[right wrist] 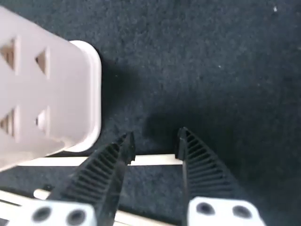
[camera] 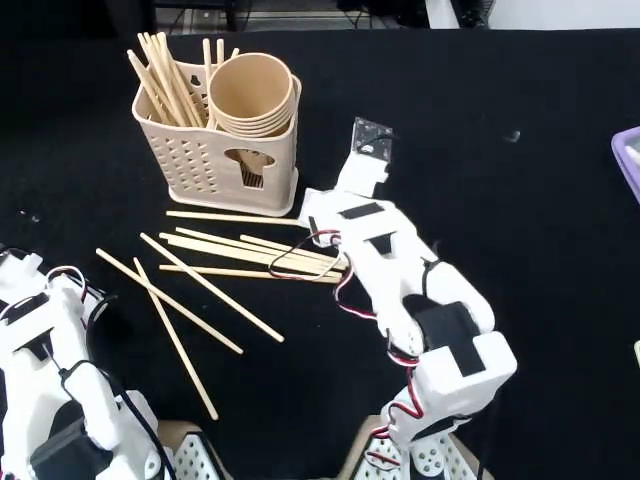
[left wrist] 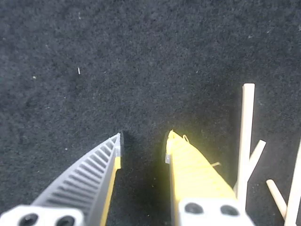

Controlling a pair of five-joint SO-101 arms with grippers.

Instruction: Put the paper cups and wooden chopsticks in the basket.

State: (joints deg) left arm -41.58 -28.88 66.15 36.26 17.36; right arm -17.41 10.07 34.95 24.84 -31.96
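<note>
- While the right gripper (right wrist: 155, 141) hung with its fingers apart, a wooden chopstick (right wrist: 153, 160) lay crosswise between them, its long axis running along the foot of the basket (right wrist: 51, 94), just beside it.
- The basket held a stack of paper cups (camera: 250, 95) and a bunch of upright chopsticks (camera: 165, 75).
- More loose chopsticks (camera: 200, 290) lay scattered on the black cloth (camera: 500, 200); the left gripper (left wrist: 142, 141), likewise parted and empty, sat near a few.

The black desk (camera: 520, 250) is lit evenly from overhead; a soft shadow is cast beside the basket (right wrist: 47, 94).
</note>
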